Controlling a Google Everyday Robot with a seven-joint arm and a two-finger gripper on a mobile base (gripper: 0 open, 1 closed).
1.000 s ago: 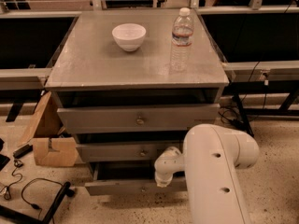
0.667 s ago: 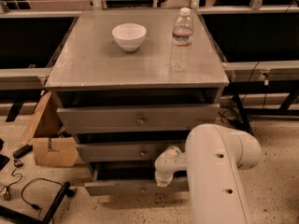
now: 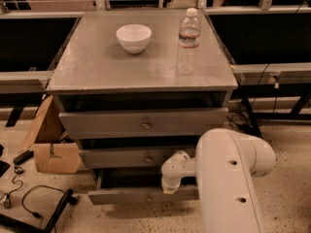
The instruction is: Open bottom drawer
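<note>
The grey cabinet (image 3: 141, 76) has three drawers. The bottom drawer (image 3: 126, 196) stands pulled partly out, with a dark gap showing behind its slim front panel. My white arm (image 3: 228, 178) reaches in from the lower right. My gripper (image 3: 168, 187) is at the end of the white wrist, at the top edge of the bottom drawer's front panel, right of its middle. The wrist doesn't hide the drawer's knob. The middle drawer (image 3: 126, 157) and top drawer (image 3: 141, 123) stand a little out from the frame.
A white bowl (image 3: 133, 37) and a clear water bottle (image 3: 188, 40) stand on the cabinet top. A cardboard box (image 3: 51, 144) sits on the floor at the left, with black cables (image 3: 29, 203) and a black bar (image 3: 53, 212) in front of it.
The arm has drawn slightly toward the camera and the bottom drawer's front panel sits a little further out than a second ago.
</note>
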